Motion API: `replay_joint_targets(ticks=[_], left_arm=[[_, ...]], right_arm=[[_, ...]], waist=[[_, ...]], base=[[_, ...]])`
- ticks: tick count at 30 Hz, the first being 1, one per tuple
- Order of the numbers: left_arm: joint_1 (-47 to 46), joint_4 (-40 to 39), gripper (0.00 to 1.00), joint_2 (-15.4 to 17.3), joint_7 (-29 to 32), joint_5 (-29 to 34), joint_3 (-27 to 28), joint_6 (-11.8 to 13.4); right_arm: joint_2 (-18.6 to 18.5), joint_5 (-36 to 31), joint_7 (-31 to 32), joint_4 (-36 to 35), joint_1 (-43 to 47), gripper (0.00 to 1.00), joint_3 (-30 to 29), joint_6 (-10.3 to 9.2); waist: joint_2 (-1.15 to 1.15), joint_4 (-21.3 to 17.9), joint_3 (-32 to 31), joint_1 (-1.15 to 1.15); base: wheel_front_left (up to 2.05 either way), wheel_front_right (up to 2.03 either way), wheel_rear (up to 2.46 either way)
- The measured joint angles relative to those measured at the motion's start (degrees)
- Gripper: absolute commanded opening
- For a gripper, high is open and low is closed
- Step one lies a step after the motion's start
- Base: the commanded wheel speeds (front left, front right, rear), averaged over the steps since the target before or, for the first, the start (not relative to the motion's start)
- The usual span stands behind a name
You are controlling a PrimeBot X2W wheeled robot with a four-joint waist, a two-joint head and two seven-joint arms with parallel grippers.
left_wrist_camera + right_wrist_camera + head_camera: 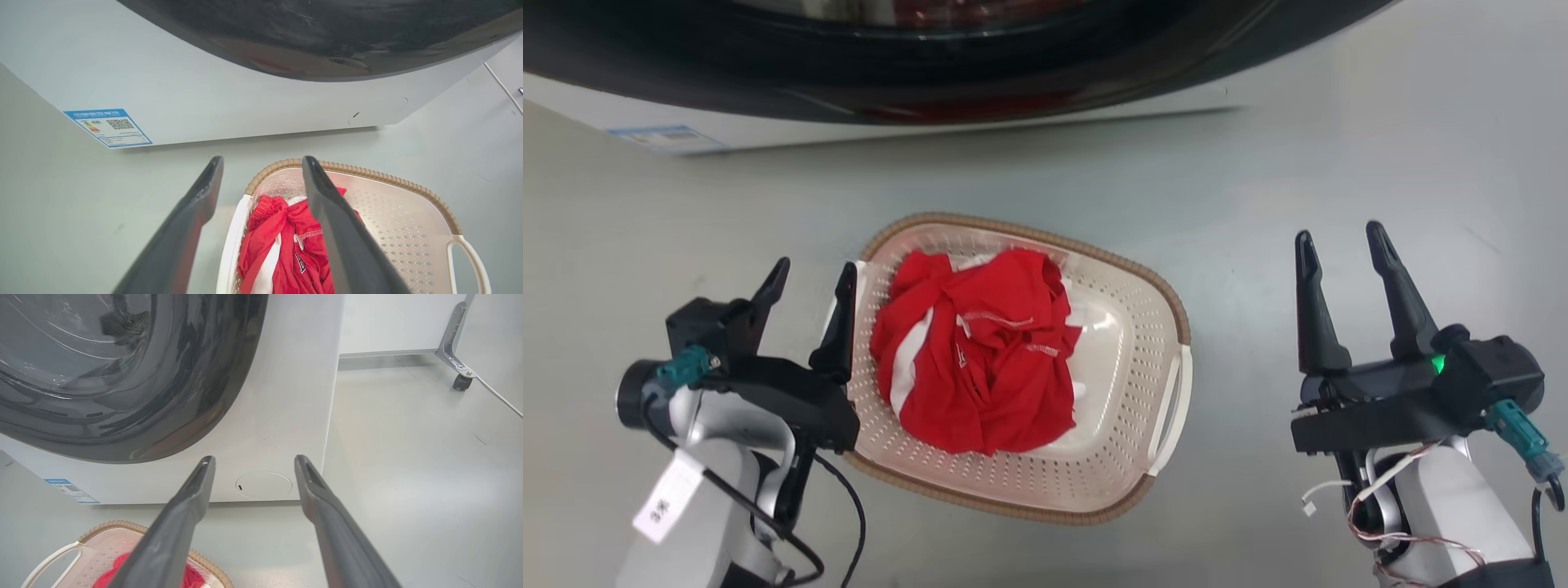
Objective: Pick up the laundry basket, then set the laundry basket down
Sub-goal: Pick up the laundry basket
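Note:
The laundry basket [1123,384] sits on the grey floor, cream-white with perforated walls and a brown woven-look rim, holding a crumpled red and white garment [980,351]. My left gripper [813,282] is open and straddles the basket's left side: one finger outside over the floor, the other over the inside edge. The left wrist view shows the basket [404,220], its left handle between the fingers of my left gripper [261,163]. My right gripper [1339,237] is open above bare floor, well right of the basket's right handle [1172,408]. A corner of the basket [102,547] appears in the right wrist view, to the left of my right gripper [253,459].
A white washing machine [286,396] with a large dark round door [915,49] stands just beyond the basket. A blue label [108,126] marks its lower left front. A metal frame leg on a castor [461,377] and a cable lie far to the right.

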Motion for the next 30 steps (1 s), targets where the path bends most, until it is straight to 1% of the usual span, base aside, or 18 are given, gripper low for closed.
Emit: replay_joint_targets(ticks=[7, 15, 17, 28, 29, 30], left_arm=[[-5.5, 4.2, 1.0, 0.4, 2.3, -1.1, 0.4, -2.0], [-9.9, 10.8, 1.0, 2.2, 3.4, -2.4, 1.6, -3.1], [-11.1, 13.3, 1.0, 2.4, 3.9, -3.3, 1.6, -3.7], [-14.6, 20.3, 0.99, 2.8, 4.8, -4.5, 1.1, -5.0], [-14.8, 20.8, 0.85, 2.8, 4.8, -4.5, 1.0, -5.0], [-15.0, 21.3, 0.68, 2.8, 4.8, -4.5, 0.8, -5.0]], right_arm=[[0.6, 0.0, 0.0, -1.4, -2.9, 1.0, -0.1, 0.0], [1.4, 0.0, 0.0, -1.1, -4.9, 1.0, -0.2, 0.23], [1.7, -0.1, 0.0, -0.6, -4.9, 1.0, -0.3, 0.24], [2.0, -0.4, 0.0, 0.0, -5.8, 1.0, -0.6, 0.36], [2.1, -0.5, 0.0, 0.0, -5.9, 1.0, -0.6, 0.43], [2.1, -0.5, 0.0, 0.1, -5.9, 1.0, -0.7, 0.6]], waist=[[0.0, -1.4, 6.0, 0.0], [0.0, -2.9, 11.9, 0.0], [0.0, -3.4, 13.3, 0.0], [0.0, -4.3, 15.4, 0.0], [0.0, -4.3, 15.5, 0.0], [0.0, -4.4, 15.6, 0.0]], base=[[0.0, 0.0, 0.0], [0.0, 0.0, 0.0], [0.0, 0.0, 0.0], [0.0, 0.0, 0.0], [0.0, 0.0, 0.0], [0.0, 0.0, 0.0]])
